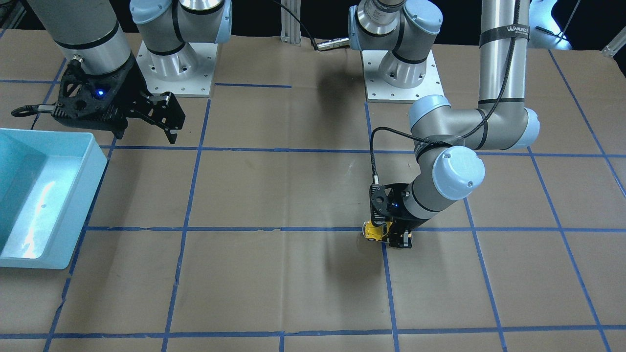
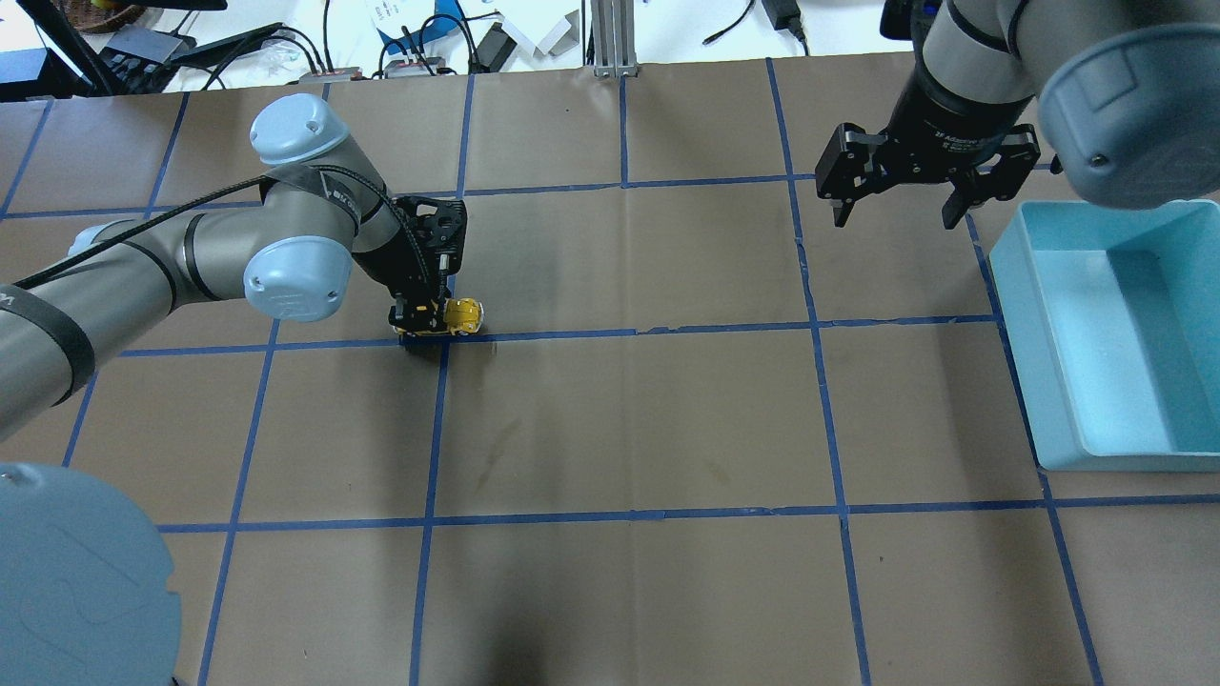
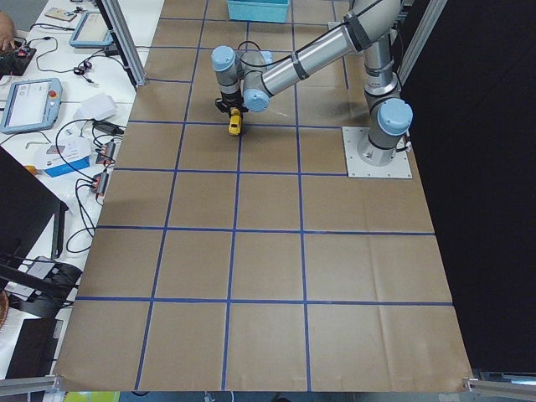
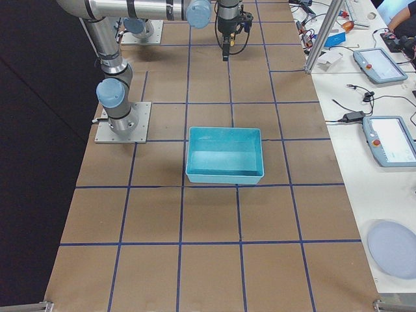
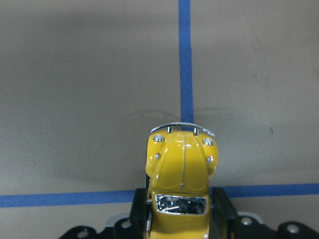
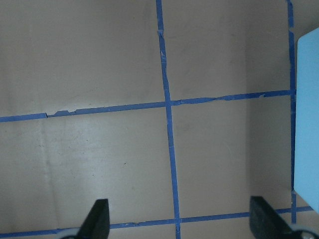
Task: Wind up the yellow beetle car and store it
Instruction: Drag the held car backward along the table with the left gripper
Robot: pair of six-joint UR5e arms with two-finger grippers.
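The yellow beetle car (image 5: 180, 167) is gripped at its rear half by my left gripper (image 5: 180, 219), and its hood and silver bumper stick out forward. It is held low over a blue tape crossing on the table; I cannot tell if the wheels touch. It also shows in the overhead view (image 2: 465, 312) and the front-facing view (image 1: 373, 231). My left gripper (image 2: 420, 325) is shut on it. My right gripper (image 2: 895, 217) is open and empty, hovering above the table beside the light blue bin (image 2: 1012, 286).
The light blue bin (image 1: 99, 157) stands open on the robot's right side of the table, and its edge shows in the right wrist view (image 6: 309, 114). Brown paper with a blue tape grid covers the table (image 2: 629, 429). The arm bases (image 1: 171, 68) stand at the robot's edge.
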